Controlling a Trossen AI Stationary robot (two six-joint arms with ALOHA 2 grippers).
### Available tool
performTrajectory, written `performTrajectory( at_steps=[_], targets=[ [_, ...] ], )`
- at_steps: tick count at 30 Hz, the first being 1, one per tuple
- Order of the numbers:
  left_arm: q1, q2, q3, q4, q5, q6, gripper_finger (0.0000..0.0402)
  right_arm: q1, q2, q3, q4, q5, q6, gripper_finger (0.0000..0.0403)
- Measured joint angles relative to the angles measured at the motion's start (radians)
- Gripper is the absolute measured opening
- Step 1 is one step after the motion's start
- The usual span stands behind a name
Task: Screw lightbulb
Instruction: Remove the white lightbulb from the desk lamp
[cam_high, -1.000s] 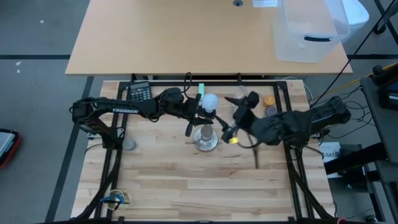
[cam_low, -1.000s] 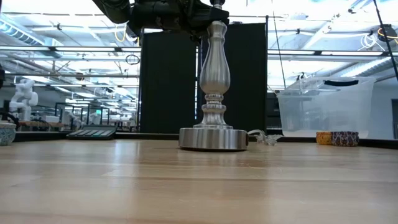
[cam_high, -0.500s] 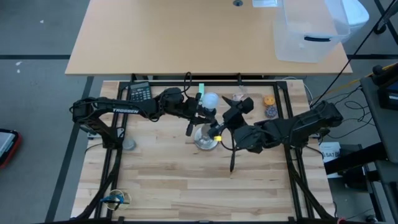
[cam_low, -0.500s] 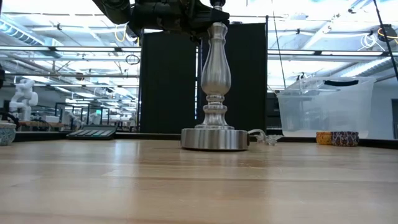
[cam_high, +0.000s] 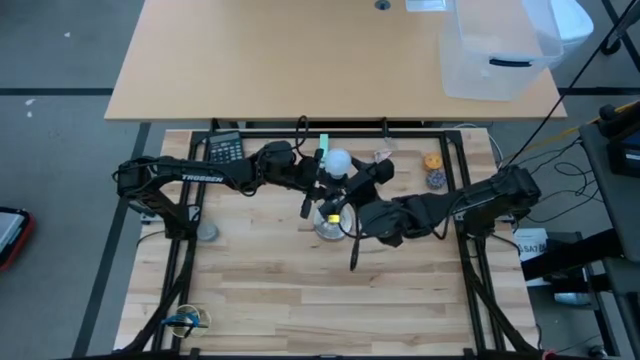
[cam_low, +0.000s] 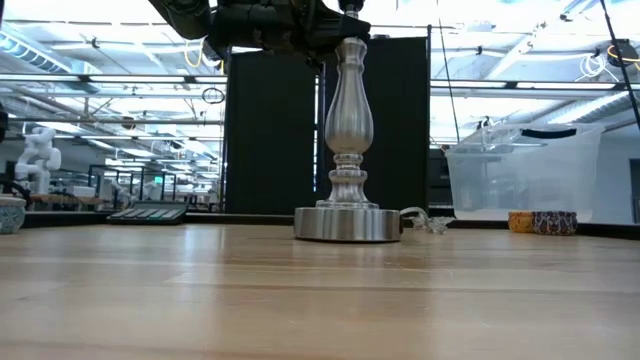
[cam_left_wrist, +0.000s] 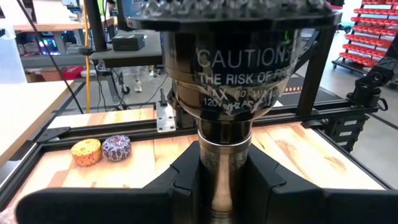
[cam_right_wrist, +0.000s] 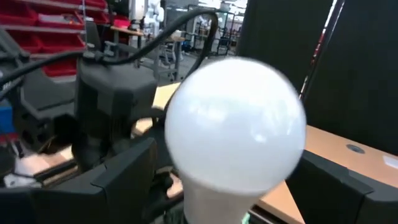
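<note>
White frosted lightbulb (cam_high: 337, 160) sits atop the silver lamp stand (cam_low: 345, 140), mid-counter toward the back edge, globe up. In the right wrist view the lightbulb (cam_right_wrist: 235, 124) fills the frame, with the right fingers (cam_right_wrist: 124, 180) spread wide on either side of the globe; whether they touch it can't be told. Right gripper (cam_high: 362, 180) comes in from the right at bulb level in the high view. Left gripper (cam_high: 325, 185) reaches in from the left and is clamped narrow on the stand's neck just below the black socket: in the left wrist view both left fingers (cam_left_wrist: 180, 180) press against the metal stem (cam_left_wrist: 222, 168), with the socket's caution label directly above. Low view shows the stand upright, round base (cam_low: 346, 222) flat on the wood counter (cam_low: 300, 290), dark arm hardware at the stand's top. Elsewhere on the counter: calculator (cam_high: 224, 148) at the back left, two small round tins (cam_high: 433, 170) at the back right, one orange and one patterned, also seen past the stem in the left wrist view (cam_left_wrist: 101, 150). Clear plastic bin (cam_high: 495, 50) sits on the separate tan table (cam_high: 300, 60) behind.
</note>
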Motion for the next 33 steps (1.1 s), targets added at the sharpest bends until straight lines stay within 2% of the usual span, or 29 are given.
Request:
performTrajectory(
  at_steps=[6, 14, 17, 23, 33],
  targets=[
    [0.0, 0.0, 0.0, 0.001, -0.014, 0.0, 0.0073, -0.009, 0.008, 0.0, 0.133, 0.017, -0.095, 0.0325],
    [0.0, 0.0, 0.0, 0.001, -0.018, -0.002, 0.0073, -0.009, 0.008, 0.0, 0.135, 0.028, -0.088, 0.0322],
    [0.0, 0.0, 0.0, 0.001, -0.018, -0.002, 0.0072, -0.009, 0.008, 0.0, 0.135, 0.027, -0.097, 0.0304],
    [-0.006, 0.0, 0.0, -0.003, -0.018, 0.003, 0.0073, -0.009, 0.008, 0.0, 0.134, 0.02, -0.121, 0.0243],
    [-0.006, 0.0, 0.0, -0.025, -0.001, 0.022, 0.0073, -0.003, -0.005, 0.0, 0.099, -0.041, -0.2, 0.0243]
  ],
)
